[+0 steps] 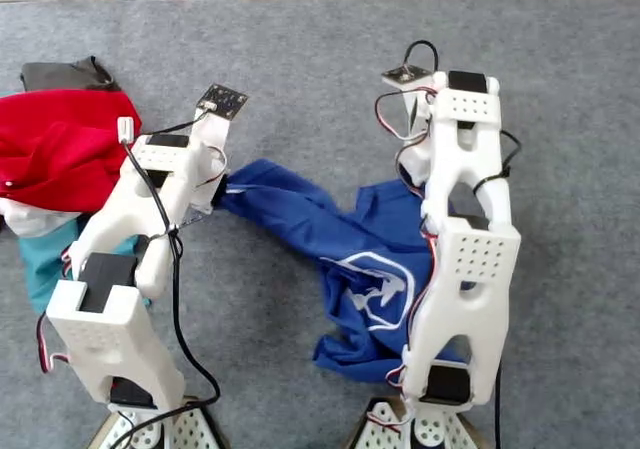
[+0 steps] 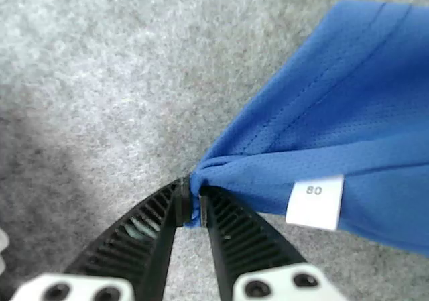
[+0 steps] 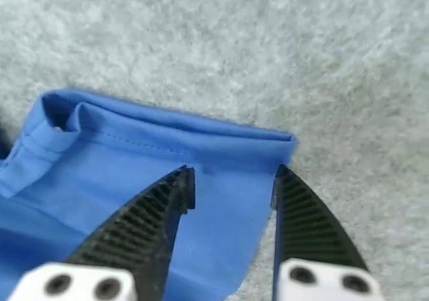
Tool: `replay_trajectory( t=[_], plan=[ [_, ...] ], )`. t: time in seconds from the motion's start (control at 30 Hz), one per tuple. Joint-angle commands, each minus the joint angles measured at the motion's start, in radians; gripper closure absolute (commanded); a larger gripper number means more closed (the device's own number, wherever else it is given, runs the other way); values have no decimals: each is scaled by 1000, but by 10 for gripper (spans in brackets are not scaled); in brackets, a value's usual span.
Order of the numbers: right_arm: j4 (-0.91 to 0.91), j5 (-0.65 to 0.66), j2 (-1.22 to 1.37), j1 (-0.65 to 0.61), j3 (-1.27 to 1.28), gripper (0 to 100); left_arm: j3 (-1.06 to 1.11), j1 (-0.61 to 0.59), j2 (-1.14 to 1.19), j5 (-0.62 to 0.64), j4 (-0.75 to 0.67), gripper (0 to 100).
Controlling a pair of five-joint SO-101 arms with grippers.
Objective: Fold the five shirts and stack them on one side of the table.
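Observation:
A blue shirt [image 1: 340, 259] with a white emblem lies crumpled in the middle of the grey table, between the two arms. My left gripper [image 2: 193, 204] is shut on a bunched corner of the blue shirt [image 2: 322, 133], near a small white tag [image 2: 314, 202]. At the shirt's left tip sits that left gripper [image 1: 218, 191]. My right gripper [image 3: 233, 180] is open, its fingers [image 3: 164, 200] straddling a hemmed edge of the blue shirt [image 3: 134, 160] just above the cloth. That right gripper [image 1: 415, 184] is over the shirt's far right part, hidden under the arm.
A heap of other shirts lies at the left edge: a red one [image 1: 55, 144] on top, a dark grey one [image 1: 60, 74] behind, white [image 1: 30, 219] and teal [image 1: 45, 259] beneath. Bare grey carpet [image 1: 300, 79] stretches across the far side and right.

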Motion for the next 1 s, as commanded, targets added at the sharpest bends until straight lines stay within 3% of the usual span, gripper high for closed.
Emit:
replay_trajectory(
  t=[0.0, 0.2, 0.87, 0.97],
  plan=[
    [20, 3, -7, 23, -65, 801, -18, -24, -6, 6, -23, 971],
    [87, 3, -2, 25, -188, 801, -18, -24, -6, 6, -20, 971],
    [26, 15, 182, 60, -205, 805, -18, -24, -6, 6, -18, 971],
    [28, 15, 182, 61, -208, 859, -18, -24, -6, 6, -18, 971]
  ],
)
